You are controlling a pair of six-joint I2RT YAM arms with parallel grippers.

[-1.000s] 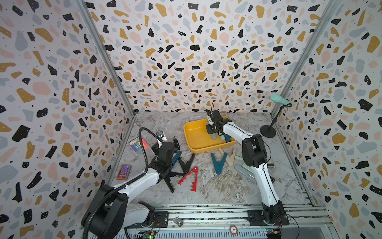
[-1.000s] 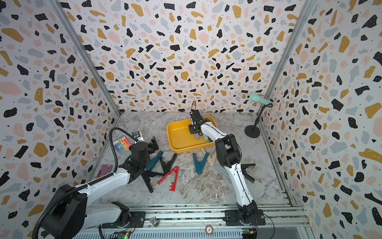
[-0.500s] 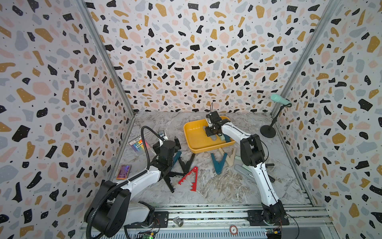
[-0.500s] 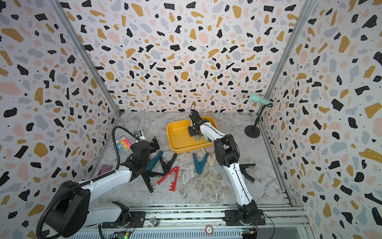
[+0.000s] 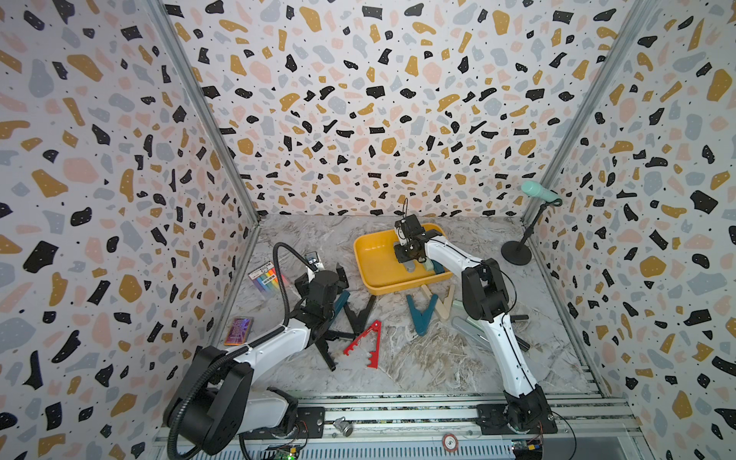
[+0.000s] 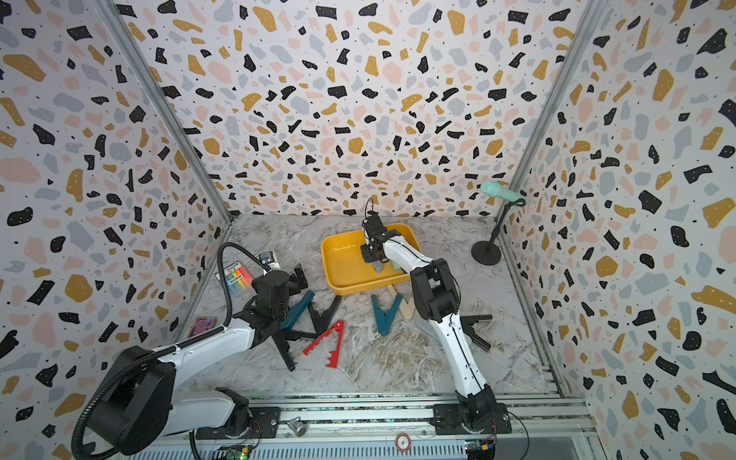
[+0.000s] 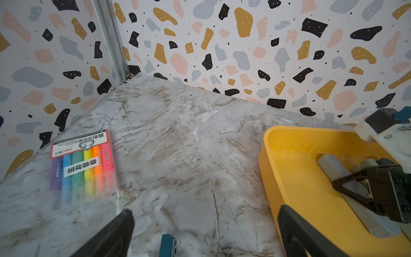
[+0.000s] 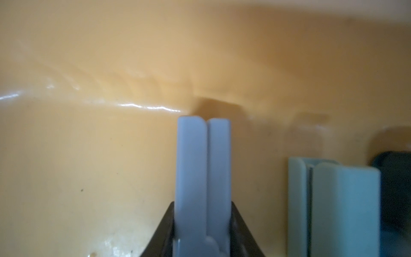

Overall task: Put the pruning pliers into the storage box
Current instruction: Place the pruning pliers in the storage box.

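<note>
Sorting partly done: right gripper (image 5: 410, 266) pinches grey pliers (image 8: 202, 166) low inside the storage box (image 5: 372, 278), beside mint pliers (image 8: 333, 207) and seemingly a dark pair (image 8: 393, 160). Left gripper (image 7: 205, 213), jaws spread, hovers over the table (image 5: 398, 370). Red pliers (image 5: 366, 342), teal pliers (image 5: 420, 314), black pliers (image 5: 360, 314) and beige pliers (image 5: 444, 302) lie outside, yet to go.

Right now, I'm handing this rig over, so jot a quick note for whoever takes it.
Left hand: open, empty, over the table by the box.
Right hand: shut on grey pliers, inside the box.
Done: mint pliers and dark teal pliers lie in the box.
Left: release the grey pliers; red pliers, beige pliers and others lie on the table.
</note>
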